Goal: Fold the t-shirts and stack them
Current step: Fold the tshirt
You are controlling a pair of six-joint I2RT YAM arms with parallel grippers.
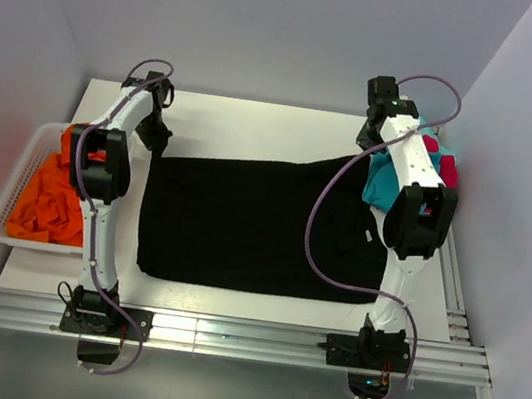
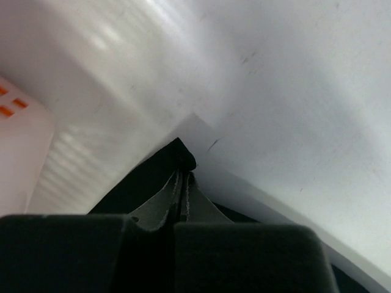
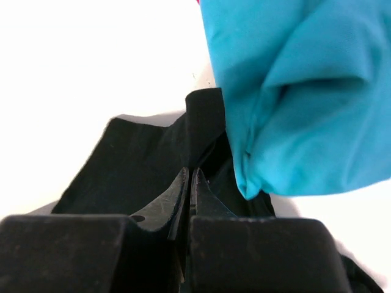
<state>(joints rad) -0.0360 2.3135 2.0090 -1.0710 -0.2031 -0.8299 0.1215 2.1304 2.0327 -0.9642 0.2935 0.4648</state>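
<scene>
Across mid-table, the black shirt (image 1: 252, 223) is spread flat, its far corners pinched by the closed left gripper (image 1: 155, 131) and right gripper (image 1: 370, 140). Folding is judged barely begun; the teal shirt (image 1: 382, 183) and orange shirts (image 1: 48, 201) are not yet done.

black shirt (image 1: 252, 223): largest one, spread mostly flat mid-table (image 1: 258, 122), long side run left to right. Near edge is straight and lies close to the table's near edge. Far-right corner is drawn up toward the far right, so the far edge is slanted. Far-left corner is bunched to a point. Few wrinkles are seen.
teal shirt (image 1: 383, 178): crumpled, piled at the table's far right, touching the black shirt's far-right corner. In the right wrist view a teal fold is hung over the black cloth.
pink-red shirt (image 1: 445, 167): crumpled, just right of the teal shirt, touching it.
orange shirt (image 1: 48, 201): crumpled heap, laid in the white basket (image 1: 3, 209) at the table's left edge, apart from the others.
</scene>
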